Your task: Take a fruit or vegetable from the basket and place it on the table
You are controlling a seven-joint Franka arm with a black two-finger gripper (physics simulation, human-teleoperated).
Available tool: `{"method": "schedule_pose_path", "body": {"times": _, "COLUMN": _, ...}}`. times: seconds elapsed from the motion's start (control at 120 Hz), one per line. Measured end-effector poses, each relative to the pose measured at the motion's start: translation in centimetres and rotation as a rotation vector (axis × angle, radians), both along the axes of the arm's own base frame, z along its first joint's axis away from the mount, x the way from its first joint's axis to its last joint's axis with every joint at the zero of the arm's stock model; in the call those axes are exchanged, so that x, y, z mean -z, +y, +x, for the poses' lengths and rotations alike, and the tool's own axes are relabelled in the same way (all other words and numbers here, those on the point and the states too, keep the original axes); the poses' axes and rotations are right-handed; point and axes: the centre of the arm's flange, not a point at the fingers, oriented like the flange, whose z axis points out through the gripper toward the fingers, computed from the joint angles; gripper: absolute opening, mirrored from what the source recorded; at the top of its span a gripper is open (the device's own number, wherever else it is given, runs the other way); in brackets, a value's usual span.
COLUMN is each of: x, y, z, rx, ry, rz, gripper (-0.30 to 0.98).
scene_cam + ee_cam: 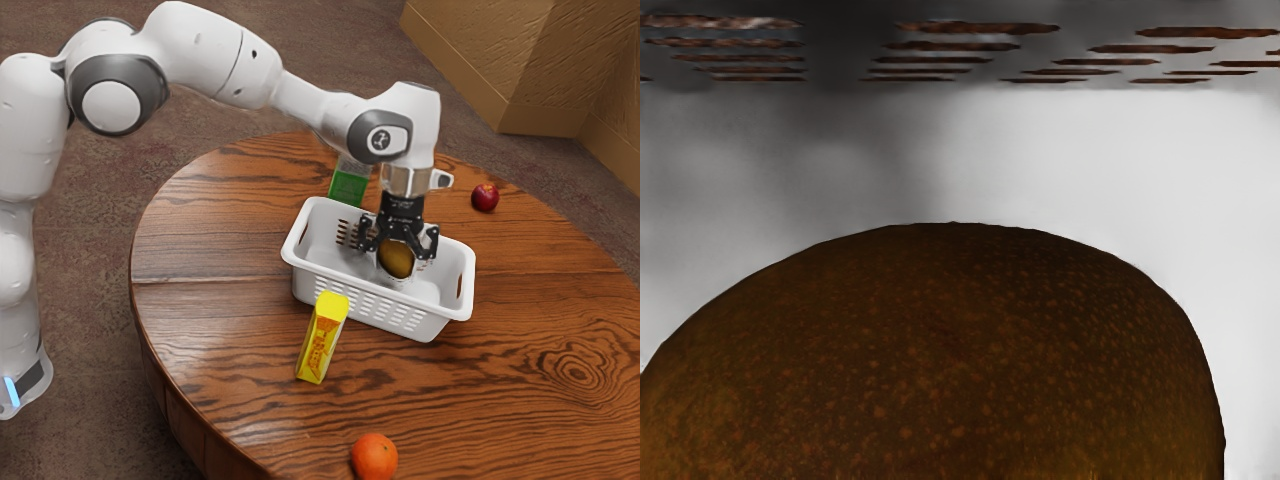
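Note:
The black gripper (399,248) points down into the white basket (378,319), its fingers spread wide. A brown, rounded fruit or vegetable (396,259) lies between the open fingers, low inside the basket; a narrow gap shows beside it toward the exterior view's right finger. In the wrist view the same brown fruit (950,350), speckled with orange, is large and close under my hand, with the pale basket floor (1110,160) behind it.
A yellow box (323,338) stands against the basket's near side, and a green box (348,188) behind it. On the wooden table (210,260) are also a red apple (485,197) beyond the basket and an orange (375,457) at the near edge.

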Motion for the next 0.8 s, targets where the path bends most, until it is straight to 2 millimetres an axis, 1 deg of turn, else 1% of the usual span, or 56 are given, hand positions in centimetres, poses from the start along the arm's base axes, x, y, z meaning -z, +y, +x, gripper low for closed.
{"method": "schedule_pose_path", "body": {"times": 0.033, "x": -2.3, "y": -0.5, "z": -0.5, "rx": 0.004, "ry": -0.033, "rz": 0.015, "gripper": 0.46}}
{"method": "schedule_pose_path", "body": {"times": 0.092, "x": -6.5, "y": -1.7, "z": -1.7, "rx": 0.014, "ry": -0.096, "rz": 0.047, "gripper": 0.4}}
{"method": "schedule_pose_path", "body": {"times": 0.125, "x": -8.3, "y": -2.4, "z": -2.4, "rx": 0.019, "ry": -0.124, "rz": 0.064, "gripper": 0.39}}
{"method": "schedule_pose_path", "body": {"times": 0.158, "x": -9.7, "y": -2.9, "z": -2.9, "rx": 0.022, "ry": -0.145, "rz": 0.079, "gripper": 0.38}}
{"method": "schedule_pose_path", "body": {"times": 0.233, "x": -11.9, "y": -3.8, "z": -3.5, "rx": 0.028, "ry": -0.183, "rz": 0.109, "gripper": 0.37}}
{"method": "schedule_pose_path", "body": {"times": 0.283, "x": -13.7, "y": -4.0, "z": -3.5, "rx": 0.025, "ry": -0.216, "rz": 0.129, "gripper": 0.37}}
{"method": "schedule_pose_path", "body": {"times": 0.333, "x": -15.4, "y": -3.5, "z": -2.6, "rx": 0.014, "ry": -0.254, "rz": 0.143, "gripper": 0.37}}
{"method": "schedule_pose_path", "body": {"times": 0.375, "x": -16.5, "y": -2.2, "z": -1.4, "rx": -0.008, "ry": -0.281, "rz": 0.15, "gripper": 0.37}}
{"method": "schedule_pose_path", "body": {"times": 0.417, "x": -17.3, "y": 0.2, "z": -0.1, "rx": -0.043, "ry": -0.304, "rz": 0.157, "gripper": 0.38}}
{"method": "schedule_pose_path", "body": {"times": 0.45, "x": -17.6, "y": 2.2, "z": 0.7, "rx": -0.07, "ry": -0.316, "rz": 0.168, "gripper": 0.38}}
{"method": "schedule_pose_path", "body": {"times": 0.583, "x": -17.0, "y": 8.3, "z": 3.2, "rx": -0.142, "ry": -0.327, "rz": 0.212, "gripper": 0.38}}
{"method": "schedule_pose_path", "body": {"times": 0.7, "x": -17.1, "y": 12.3, "z": 5.5, "rx": -0.186, "ry": -0.365, "rz": 0.222, "gripper": 0.38}}
{"method": "schedule_pose_path", "body": {"times": 0.767, "x": -17.1, "y": 14.5, "z": 6.4, "rx": -0.212, "ry": -0.389, "rz": 0.227, "gripper": 0.38}}
{"method": "schedule_pose_path", "body": {"times": 0.8, "x": -16.9, "y": 15.3, "z": 6.7, "rx": -0.22, "ry": -0.397, "rz": 0.229, "gripper": 0.38}}
